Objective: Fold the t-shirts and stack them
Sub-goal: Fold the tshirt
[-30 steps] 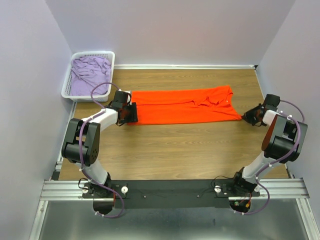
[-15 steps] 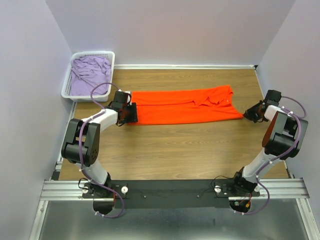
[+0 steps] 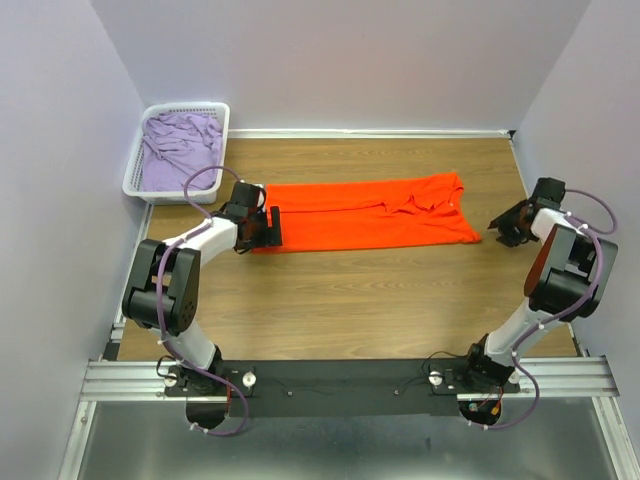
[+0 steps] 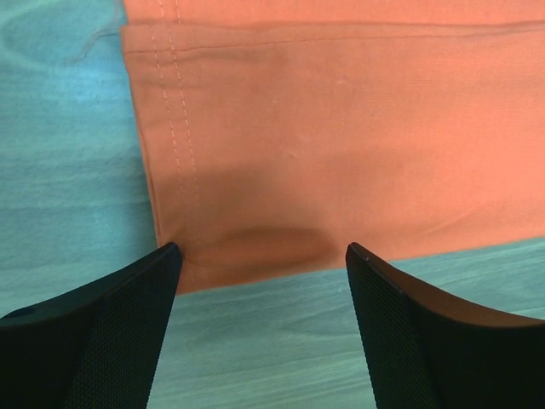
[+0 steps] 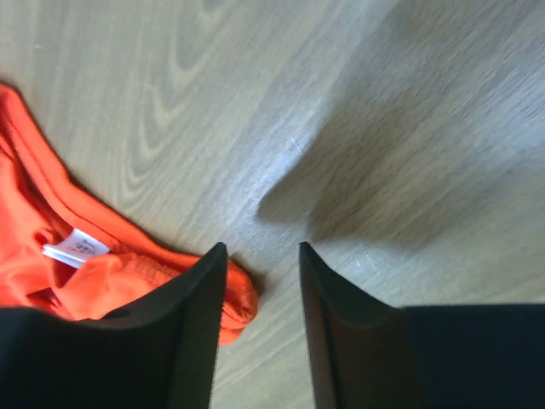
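The bright orange t-shirt (image 3: 365, 212) lies flat on the table, folded into a long strip, neck end to the right. My left gripper (image 3: 271, 226) is open at the strip's left end. In the left wrist view the hemmed near corner of the orange shirt (image 4: 324, 145) lies between the spread fingertips of that gripper (image 4: 264, 256). My right gripper (image 3: 497, 222) is open and empty just off the shirt's right end. In the right wrist view that gripper (image 5: 260, 251) has the orange cloth (image 5: 51, 281) and its white label beside the left finger. The pale lilac t-shirt (image 3: 180, 140) lies crumpled in the basket.
The white lattice basket (image 3: 136, 188) stands at the far left corner against the left wall. Walls close in the table on the left, back and right. Bare wood lies in front of the shirt.
My right gripper has drawn back to the right and away from the orange shirt's right end. My left gripper has shifted slightly right at the hem. The shirt has barely moved.
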Action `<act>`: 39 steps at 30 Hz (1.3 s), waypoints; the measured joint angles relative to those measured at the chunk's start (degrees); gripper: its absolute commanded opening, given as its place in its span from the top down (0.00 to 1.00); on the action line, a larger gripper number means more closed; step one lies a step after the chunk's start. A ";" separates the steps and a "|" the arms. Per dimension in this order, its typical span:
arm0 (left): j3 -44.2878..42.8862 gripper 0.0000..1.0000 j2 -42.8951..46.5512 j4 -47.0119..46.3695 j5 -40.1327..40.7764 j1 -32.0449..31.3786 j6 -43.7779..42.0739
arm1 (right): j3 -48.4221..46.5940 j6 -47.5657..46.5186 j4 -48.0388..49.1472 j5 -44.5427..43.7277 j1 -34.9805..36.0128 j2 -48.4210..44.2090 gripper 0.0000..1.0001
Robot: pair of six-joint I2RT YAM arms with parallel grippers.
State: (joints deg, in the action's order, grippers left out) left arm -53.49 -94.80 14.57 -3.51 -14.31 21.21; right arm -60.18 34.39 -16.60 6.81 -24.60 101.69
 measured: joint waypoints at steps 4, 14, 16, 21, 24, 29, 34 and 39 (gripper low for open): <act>-1.25 0.10 0.42 4.07 0.70 -0.11 1.09 | -2.80 -2.40 -1.86 -1.18 0.87 -2.01 0.50; -3.30 0.10 11.37 6.60 7.96 -1.70 3.65 | -10.80 -12.09 -1.44 -2.99 21.92 -5.57 0.50; -2.62 0.10 14.91 5.16 9.97 -1.75 3.72 | -11.63 -13.00 -1.07 -2.60 25.79 -4.50 0.51; 3.08 0.10 26.18 0.66 15.37 -1.73 2.99 | -12.57 -13.70 0.15 -1.40 31.47 1.14 0.60; 6.27 0.10 31.01 -0.90 17.31 -1.75 1.73 | -12.57 -13.57 0.24 -0.74 33.00 3.76 0.65; 11.26 0.11 36.37 -2.78 19.52 -1.75 -0.17 | -12.55 -13.40 0.55 -0.28 34.45 6.36 0.73; 15.89 0.11 41.46 -4.81 21.49 -1.75 -0.72 | -12.57 -13.38 1.22 -0.04 34.99 8.28 0.74; 16.46 0.12 42.18 -6.88 22.38 -1.75 -1.11 | -12.68 -13.25 1.51 -0.09 35.15 10.56 0.74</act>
State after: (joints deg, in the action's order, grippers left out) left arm -37.04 -52.62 7.68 18.87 -16.05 20.10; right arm -72.86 21.15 -15.09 6.72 10.55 112.25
